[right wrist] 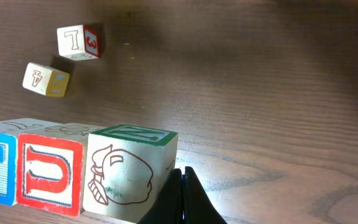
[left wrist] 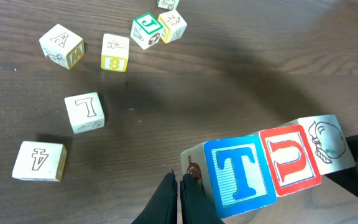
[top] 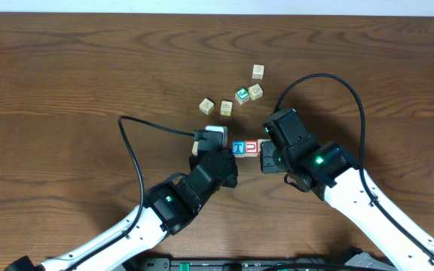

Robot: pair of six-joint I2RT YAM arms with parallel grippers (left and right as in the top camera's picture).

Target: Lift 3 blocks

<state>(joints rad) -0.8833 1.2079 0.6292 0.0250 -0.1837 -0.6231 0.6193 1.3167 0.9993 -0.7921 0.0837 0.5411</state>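
Left end effector (left wrist: 180,198) and right end effector (right wrist: 182,198), both clenched empty, pinch the blue block (left wrist: 238,177), red block (left wrist: 289,160) and cream block (left wrist: 328,144) mid-worktop (top: 66,75) as one row from 9 and 3 o'clock, so friction can lift all three.

Your left arm (top: 111,242) and right arm (top: 383,211) each show a white, rounded lower link ending in black housings. You have a green left indicator light (top: 169,199) and a green right indicator light (top: 319,159) lit on those housings. A thin black left cable (top: 157,126) and right cable (top: 322,74) loop free. A white module (top: 214,136) is mounted at the left wrist. Your left gripper (left wrist: 178,186) and right gripper (right wrist: 182,180) have matte black, tapered fingers.
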